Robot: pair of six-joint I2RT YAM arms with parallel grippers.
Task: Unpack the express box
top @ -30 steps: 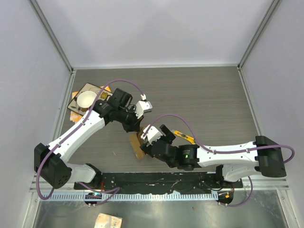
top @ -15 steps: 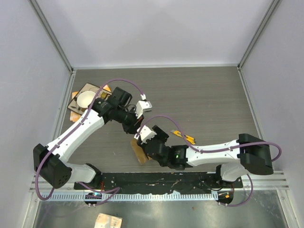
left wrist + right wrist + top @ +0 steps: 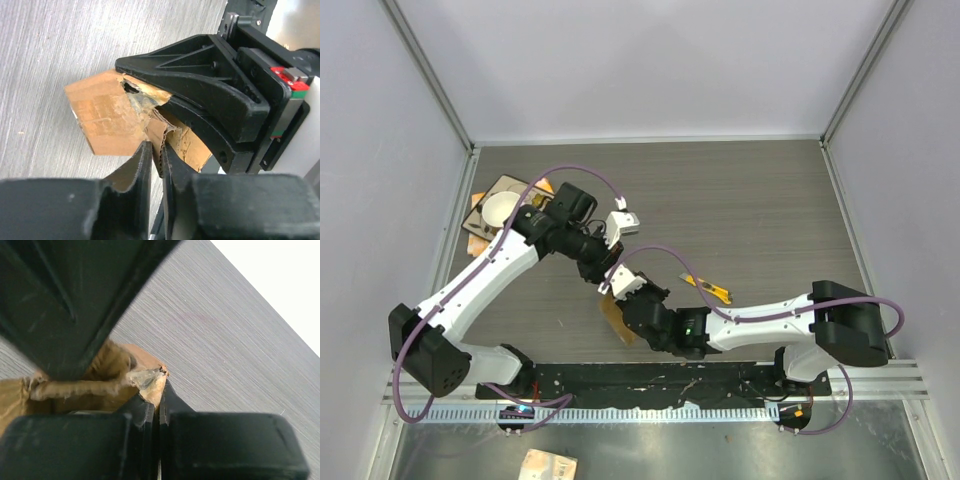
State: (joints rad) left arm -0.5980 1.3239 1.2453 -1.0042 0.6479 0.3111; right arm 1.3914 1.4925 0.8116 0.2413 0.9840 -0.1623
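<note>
The express box is a small brown cardboard box with torn tape, held tilted above the table near its front edge. From the left wrist it shows as a brown box with a ragged flap standing up. My left gripper comes from the far side, its jaws narrow with that flap's edge filling the gap. My right gripper is shut on a taped flap corner. Its black fingers lie over the box top. The box's inside is hidden.
A yellow utility knife lies on the table right of the box, behind the right forearm. A flat brown-and-orange card with a white cup sits at the far left. Grey walls enclose the table on three sides.
My right gripper has slid left onto the box and gone from open to shut on a flap corner. The left arm has barely moved.
</note>
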